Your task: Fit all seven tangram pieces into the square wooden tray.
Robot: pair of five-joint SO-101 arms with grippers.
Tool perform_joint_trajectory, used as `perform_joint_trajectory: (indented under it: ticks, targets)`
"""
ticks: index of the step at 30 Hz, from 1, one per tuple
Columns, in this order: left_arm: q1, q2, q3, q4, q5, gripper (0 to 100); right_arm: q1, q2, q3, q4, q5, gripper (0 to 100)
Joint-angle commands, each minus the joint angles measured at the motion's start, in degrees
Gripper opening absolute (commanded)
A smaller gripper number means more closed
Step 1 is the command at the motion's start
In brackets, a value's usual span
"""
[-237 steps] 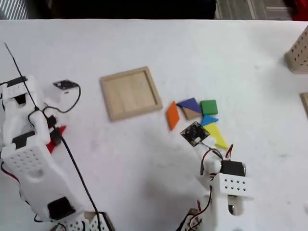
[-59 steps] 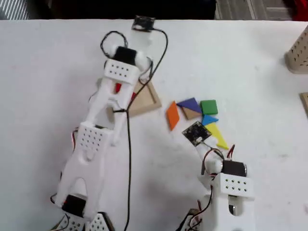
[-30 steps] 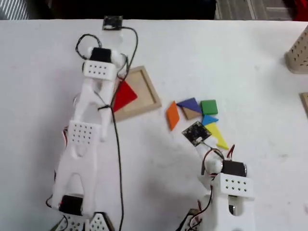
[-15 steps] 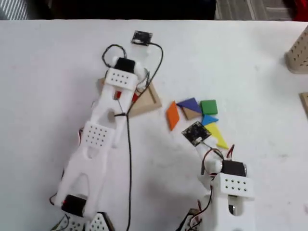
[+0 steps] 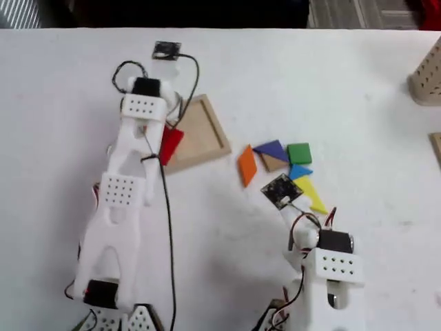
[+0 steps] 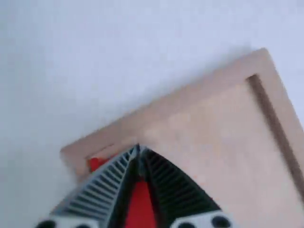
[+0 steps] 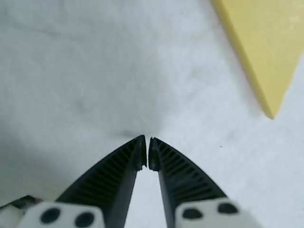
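The square wooden tray point(image 5: 207, 131) lies at the table's middle. My left arm point(image 5: 141, 110) stretches over its left side. The left gripper point(image 6: 139, 150) is shut on the red triangle point(image 6: 141, 204), whose corner point(image 6: 96, 164) shows at a tray point(image 6: 213, 123) corner. The same red triangle point(image 5: 170, 143) juts out beside the arm over the tray's left edge. To the right of the tray lie the orange parallelogram point(image 5: 247, 165), purple triangle point(image 5: 272, 149), green square point(image 5: 299, 153), brown triangle point(image 5: 274, 163), blue triangle point(image 5: 299, 172) and yellow triangle point(image 5: 311, 194). My right gripper point(image 7: 146, 153) is shut on nothing, just above the table near the yellow triangle point(image 7: 259, 47).
A pegged wooden block point(image 5: 427, 76) stands at the right edge of the table. My right arm's base point(image 5: 331, 265) sits at the front right. White table surface lies open between the two arms and behind the tray.
My left arm has swung back to the left over the tray, and more of the red triangle now shows beside it. The right arm and the loose pieces have stayed put.
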Motion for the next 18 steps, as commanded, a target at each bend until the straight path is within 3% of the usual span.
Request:
perform_joint_trajectory:
  ticks: [1, 11, 15, 18]
  targets:
    - [-3.91, -1.19, -0.62, 1.58, -0.26, 2, 0.4, -0.66, -0.26, 0.66, 0.53, 1.9]
    - [-6.02, -1.8, -2.73, 2.99, -0.18, 2, 0.31, -0.66, -0.26, 0.66, 0.53, 1.9]
    - [-4.26, -1.71, -13.89, 8.35, -0.18, 2, 0.13, -0.66, -0.26, 0.66, 0.53, 1.9]
    - [-1.01, -3.38, -13.1, 9.05, -0.18, 2, 0.13, -0.66, -0.26, 0.66, 0.53, 1.9]
